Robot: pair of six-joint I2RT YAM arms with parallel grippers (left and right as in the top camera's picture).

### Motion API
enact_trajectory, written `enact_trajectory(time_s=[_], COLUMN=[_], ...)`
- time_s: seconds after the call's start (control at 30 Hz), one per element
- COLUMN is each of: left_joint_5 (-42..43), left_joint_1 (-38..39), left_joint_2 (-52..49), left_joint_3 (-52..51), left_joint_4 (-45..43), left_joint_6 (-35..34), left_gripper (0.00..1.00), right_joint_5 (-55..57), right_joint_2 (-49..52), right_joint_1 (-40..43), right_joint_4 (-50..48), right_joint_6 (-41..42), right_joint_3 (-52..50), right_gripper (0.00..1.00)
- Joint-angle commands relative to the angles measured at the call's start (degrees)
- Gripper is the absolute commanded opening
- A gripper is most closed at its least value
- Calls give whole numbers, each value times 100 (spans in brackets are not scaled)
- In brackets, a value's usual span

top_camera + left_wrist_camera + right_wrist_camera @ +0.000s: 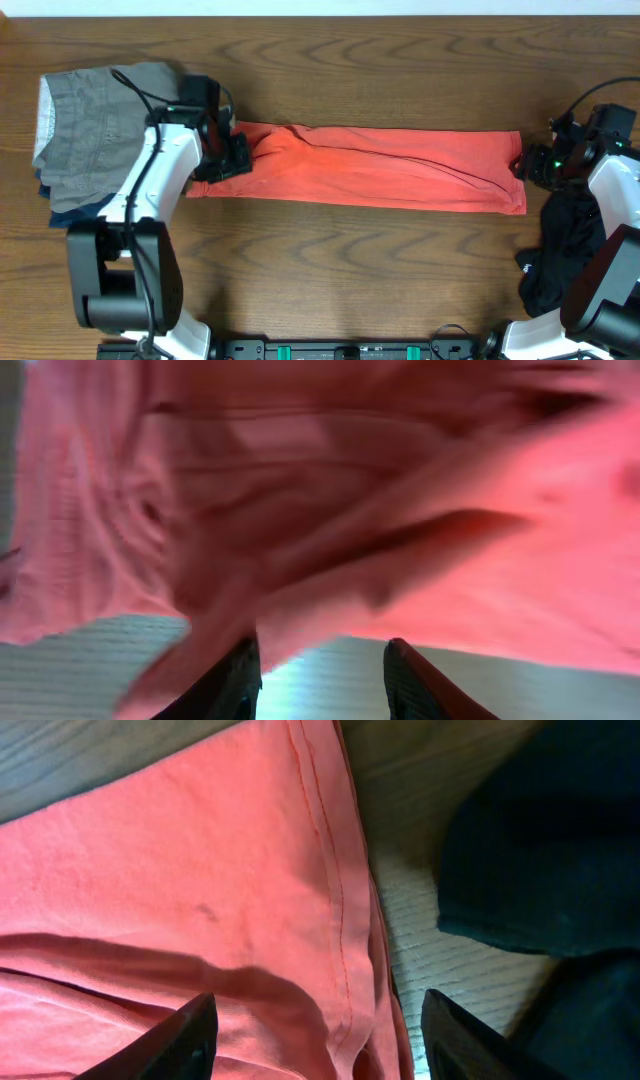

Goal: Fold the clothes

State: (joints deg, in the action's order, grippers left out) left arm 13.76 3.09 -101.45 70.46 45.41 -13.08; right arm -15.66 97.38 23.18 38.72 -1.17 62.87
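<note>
Dark wood-grain bench point(330, 270) fills the overhead view, with one arm at each side.

Item 1, red shirt point(380, 168): it lies across the middle of the bench as a long, narrow band running left to right. Creases run along its length. The left end is bunched and the right end is squared off.

Item 2, black garment point(562, 250): it is heaped limply at the right side, nearer than the shirt's right end and partly under the right arm. The right wrist view shows it point(540, 830) just beside the shirt's hemmed edge point(330, 870), with a strip of bare bench between them.

Item 3, left tool point(228, 152): it sits over the shirt's bunched left end. In the left wrist view the tool point(322, 650) has its fingers point(235, 680) standing apart with pale bench between them. Blurred red cloth point(330, 490) fills the frame above and reaches the finger tips. Whether cloth is pinched cannot be told.

Item 4, right tool point(530, 162): it sits at the shirt's right end. In the right wrist view the tool point(318, 1000) is released, its fingers point(195, 1035) spread wide on either side of the hem, and the cloth lies flat beneath.

Item 5, other articles: a grey garment point(100, 110) is stacked at the far left on a navy garment point(62, 212), left of the left arm.
</note>
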Motion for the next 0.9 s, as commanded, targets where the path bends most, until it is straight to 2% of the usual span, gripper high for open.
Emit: enact_trajectory(time_s=[0.0,0.17,0.27,0.33,0.47,0.7,0.87], left_joint_5=[-551,-1073,-1082,-1084,-1080,-179,319], left_joint_1=[-28,-87,-201,-269,-385,-463,-297], left_joint_2=[-151,-459,-647,-745,-828,-374,199], left_joint_3=[-199,-313,-313,-313,-313,131,271], left_joint_4=[-186,-820,-1108,-1145,-1032,-896,-1274], left_joint_6=[55,28,-11,-11,-11,-7,-9], left_gripper=[42,42,44,50,53,54,55], right_joint_5=[-20,197,372,455,492,490,487], right_joint_2=[48,48,48,48,48,48,48], right_joint_1=[7,11,13,13,13,13,11], right_joint_4=[57,166,254,284,297,293,297], right_joint_6=[-127,-127,-127,-127,-127,-125,-122], right_joint_3=[-33,-33,-33,-33,-33,-33,-33], right_gripper=[63,64,64,65,66,66,66])
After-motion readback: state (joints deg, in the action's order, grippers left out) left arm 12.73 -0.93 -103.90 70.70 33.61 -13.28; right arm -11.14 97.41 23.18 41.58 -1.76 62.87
